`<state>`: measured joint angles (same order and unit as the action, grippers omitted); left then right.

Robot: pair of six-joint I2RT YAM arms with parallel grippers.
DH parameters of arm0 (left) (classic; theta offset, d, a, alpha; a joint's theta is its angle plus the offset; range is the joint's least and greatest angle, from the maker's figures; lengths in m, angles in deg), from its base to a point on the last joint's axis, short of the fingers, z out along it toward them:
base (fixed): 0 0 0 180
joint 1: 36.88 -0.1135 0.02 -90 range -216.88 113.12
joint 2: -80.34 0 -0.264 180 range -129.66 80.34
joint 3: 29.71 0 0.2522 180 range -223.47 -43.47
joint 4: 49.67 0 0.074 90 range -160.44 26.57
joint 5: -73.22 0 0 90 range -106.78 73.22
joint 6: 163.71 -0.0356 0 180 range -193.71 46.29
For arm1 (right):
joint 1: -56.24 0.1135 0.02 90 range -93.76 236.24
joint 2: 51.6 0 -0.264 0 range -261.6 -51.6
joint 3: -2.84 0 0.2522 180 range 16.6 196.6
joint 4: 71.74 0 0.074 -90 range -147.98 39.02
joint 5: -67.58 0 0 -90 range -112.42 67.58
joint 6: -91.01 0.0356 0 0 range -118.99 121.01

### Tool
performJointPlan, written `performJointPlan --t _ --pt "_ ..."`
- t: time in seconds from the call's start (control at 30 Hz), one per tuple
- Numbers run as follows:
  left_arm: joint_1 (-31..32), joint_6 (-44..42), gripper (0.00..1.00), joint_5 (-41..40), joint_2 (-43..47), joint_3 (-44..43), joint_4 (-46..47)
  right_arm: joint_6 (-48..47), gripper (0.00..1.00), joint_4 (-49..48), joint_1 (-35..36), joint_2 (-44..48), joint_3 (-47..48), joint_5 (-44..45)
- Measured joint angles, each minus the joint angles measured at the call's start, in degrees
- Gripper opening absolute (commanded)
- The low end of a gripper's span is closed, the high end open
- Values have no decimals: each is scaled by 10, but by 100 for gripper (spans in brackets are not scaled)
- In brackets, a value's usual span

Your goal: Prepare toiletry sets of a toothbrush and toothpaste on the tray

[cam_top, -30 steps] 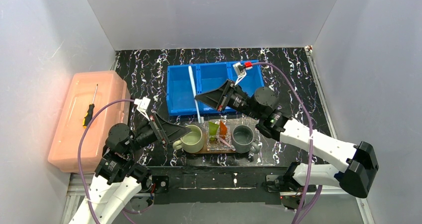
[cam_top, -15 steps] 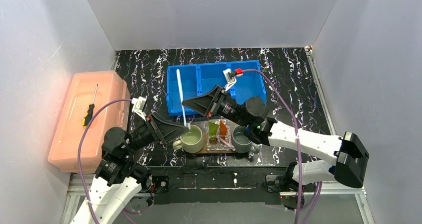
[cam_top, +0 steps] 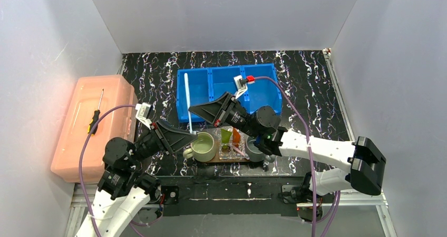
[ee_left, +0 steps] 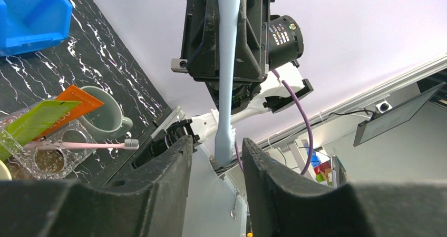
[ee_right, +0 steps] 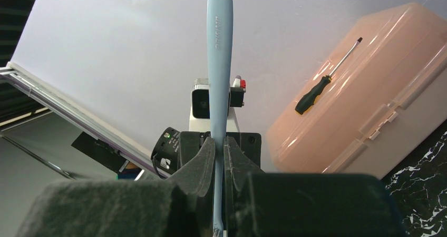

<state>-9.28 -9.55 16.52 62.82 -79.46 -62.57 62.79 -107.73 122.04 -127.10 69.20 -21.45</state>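
Though the overhead view blurs both grips, wrist views show the right end effector (ee_right: 219, 145) pinching a pale-blue toothbrush (ee_right: 220, 47) pointing twelve o'clock. The left end effector (ee_left: 215, 147), part-open, straddles its head untouched.

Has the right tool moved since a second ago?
Yes. The right tool, gripping the light-blue toothbrush, has shifted left across the blue bin, from its first divider to over its left compartment.

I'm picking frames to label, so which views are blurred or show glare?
Top view: evenly lit, sharp, mild sheen on the pink box. Left wrist view: its own fingers are dark and out of focus, the blue toothbrush clear. Right wrist view: near fingers blurred, bright streaks of glare on the box lid.
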Motion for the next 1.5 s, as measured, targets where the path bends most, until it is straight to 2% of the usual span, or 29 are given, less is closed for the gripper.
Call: performJointPlan --t 0.4,0.57,0.7,0.83,0.87,1.0,1.1,1.23,1.5 --pt "0 0 26 4 1 -10 0 0 1 -31 12 -8 -17 15" --pt "0 0 16 3 1 -10 0 0 1 -40 16 -8 -19 19" --pt "0 0 0 4 1 -10 -5 0 1 -56 18 -7 -30 27" --pt "0 1 0 4 2 -10 -11 0 1 -63 18 -5 -39 34" --pt "0 1 0 4 2 -10 -11 0 4 -64 19 -4 -40 35" --pt "0 0 0 7 4 -10 -16 -5 33 -65 19 5 -49 37" --pt "0 0 0 12 4 -10 -13 -23 49 -42 21 20 -52 38" --pt "0 -7 0 19 3 -10 -22 -69 60 23 21 60 -52 40" --pt "0 -40 0 40 0 -13 -70 -195 72 207 20 143 -21 46"
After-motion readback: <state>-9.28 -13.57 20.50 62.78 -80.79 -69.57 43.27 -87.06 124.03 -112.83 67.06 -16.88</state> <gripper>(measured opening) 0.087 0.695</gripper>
